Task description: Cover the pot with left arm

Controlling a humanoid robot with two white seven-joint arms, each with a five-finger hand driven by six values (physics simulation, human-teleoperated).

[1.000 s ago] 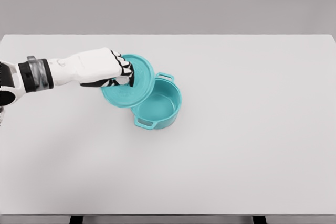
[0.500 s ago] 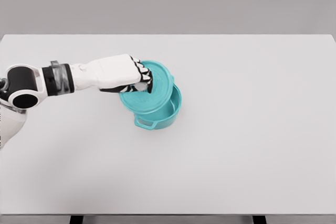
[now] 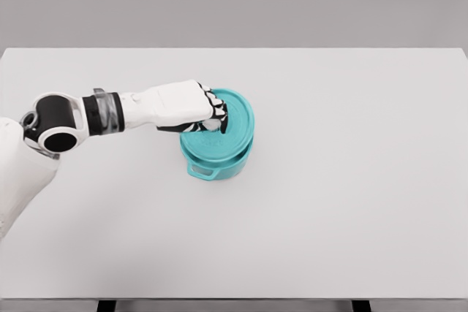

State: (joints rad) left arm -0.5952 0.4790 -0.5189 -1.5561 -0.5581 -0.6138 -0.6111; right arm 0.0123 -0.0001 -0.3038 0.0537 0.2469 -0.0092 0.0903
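Gripping teal lid [image 3: 223, 133] over teal pot [image 3: 219, 162], left hand [image 3: 186, 106] fingers [image 3: 212, 115] clamped, no writing visible

One pot [image 3: 217, 160], one lid [image 3: 223, 129] (both teal), one table [image 3: 351, 180].

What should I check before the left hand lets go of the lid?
1. Lid over the pot: ok, it hides the whole opening.
2. Lid seated flat on the rim: cannot tell, it looks slightly tilted from this view.
3. Left hand grip: ok, fingers are curled on the lid's middle.
4. Pot upright on the table: ok, its near handle shows below the lid.
5. Room to lift the hand away: ok, nothing else stands near the pot.
6. Right arm out of the way: ok, it is not in view.
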